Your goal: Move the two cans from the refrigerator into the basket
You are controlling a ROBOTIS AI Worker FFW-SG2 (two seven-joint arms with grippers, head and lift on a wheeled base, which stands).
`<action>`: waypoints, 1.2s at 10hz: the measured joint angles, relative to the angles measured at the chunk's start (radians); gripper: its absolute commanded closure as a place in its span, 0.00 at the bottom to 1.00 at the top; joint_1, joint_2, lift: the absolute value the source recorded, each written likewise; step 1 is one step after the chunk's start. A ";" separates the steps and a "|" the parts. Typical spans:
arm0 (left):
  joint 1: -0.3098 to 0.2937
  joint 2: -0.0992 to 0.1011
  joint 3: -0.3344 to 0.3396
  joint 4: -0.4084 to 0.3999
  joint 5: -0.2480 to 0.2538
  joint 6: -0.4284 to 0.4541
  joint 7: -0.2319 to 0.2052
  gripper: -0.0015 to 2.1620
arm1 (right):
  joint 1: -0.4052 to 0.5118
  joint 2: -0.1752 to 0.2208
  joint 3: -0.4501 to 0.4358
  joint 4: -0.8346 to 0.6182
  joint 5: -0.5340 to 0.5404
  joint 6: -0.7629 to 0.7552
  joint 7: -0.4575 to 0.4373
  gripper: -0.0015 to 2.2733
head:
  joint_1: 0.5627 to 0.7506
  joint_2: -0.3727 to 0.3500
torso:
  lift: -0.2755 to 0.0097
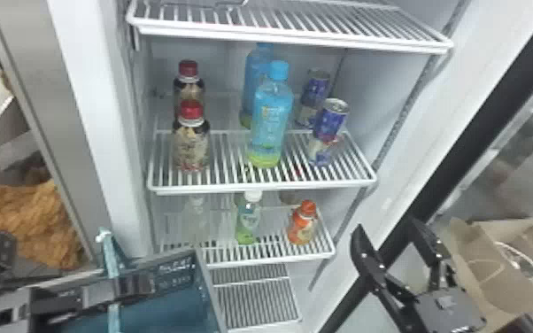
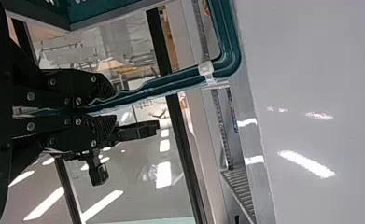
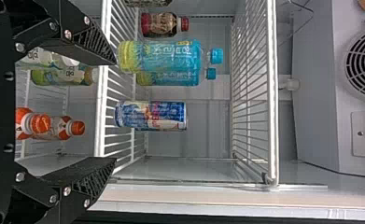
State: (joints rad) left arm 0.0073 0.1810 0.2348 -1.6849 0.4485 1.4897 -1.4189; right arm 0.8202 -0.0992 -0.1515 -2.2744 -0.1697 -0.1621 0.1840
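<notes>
Two blue-and-silver cans stand upright on the right of the refrigerator's middle shelf, the front can (image 1: pixel 330 126) ahead of the rear can (image 1: pixel 316 88). In the right wrist view a can (image 3: pixel 151 115) lies beyond my right gripper (image 1: pixel 387 228), apart from it. That right gripper (image 3: pixel 115 111) is open, with nothing between its fingers, lower right of the cans in the head view. My left gripper (image 1: pixel 135 285) holds the teal basket (image 1: pixel 159 305) by its handle (image 1: pixel 110 252), in front of the refrigerator at lower left. In the left wrist view, the left gripper (image 2: pixel 106 106) is shut on the handle (image 2: pixel 171 81).
Blue bottles (image 1: pixel 272 119) stand left of the cans, and red-capped bottles (image 1: pixel 191 141) farther left. A wire shelf (image 1: pixel 287 37) spans above. Below are a green bottle (image 1: pixel 248 221) and an orange bottle (image 1: pixel 302 226). A paper bag (image 1: pixel 487 274) is at the right.
</notes>
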 measured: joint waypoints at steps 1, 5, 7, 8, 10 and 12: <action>0.000 0.000 0.001 0.000 0.000 0.000 0.001 0.56 | 0.000 0.002 0.000 0.000 0.000 0.008 0.000 0.15 | 0.70 0.22 | 0.88; 0.000 -0.002 0.001 0.000 0.002 0.000 0.003 0.56 | -0.003 0.003 0.000 -0.014 0.003 0.035 0.000 0.16 | 0.70 0.22 | 0.88; 0.001 -0.002 0.002 0.000 0.003 0.003 0.005 0.55 | -0.012 0.004 0.000 -0.017 0.005 0.059 -0.014 0.16 | 0.70 0.21 | 0.88; 0.002 -0.002 0.002 0.000 0.004 0.005 0.005 0.55 | -0.028 0.004 0.000 -0.017 0.008 0.077 -0.016 0.16 | 0.70 0.22 | 0.88; 0.002 -0.002 0.002 0.000 0.005 0.007 0.006 0.55 | -0.087 0.008 0.000 0.004 0.027 0.098 -0.017 0.15 | 0.70 0.22 | 0.88; 0.003 -0.002 0.001 0.000 0.008 0.009 0.006 0.55 | -0.168 0.016 0.004 0.045 0.046 0.131 -0.024 0.14 | 0.70 0.22 | 0.88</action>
State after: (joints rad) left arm 0.0099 0.1794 0.2357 -1.6849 0.4562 1.4991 -1.4127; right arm 0.6525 -0.0830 -0.1480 -2.2298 -0.1234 -0.0306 0.1603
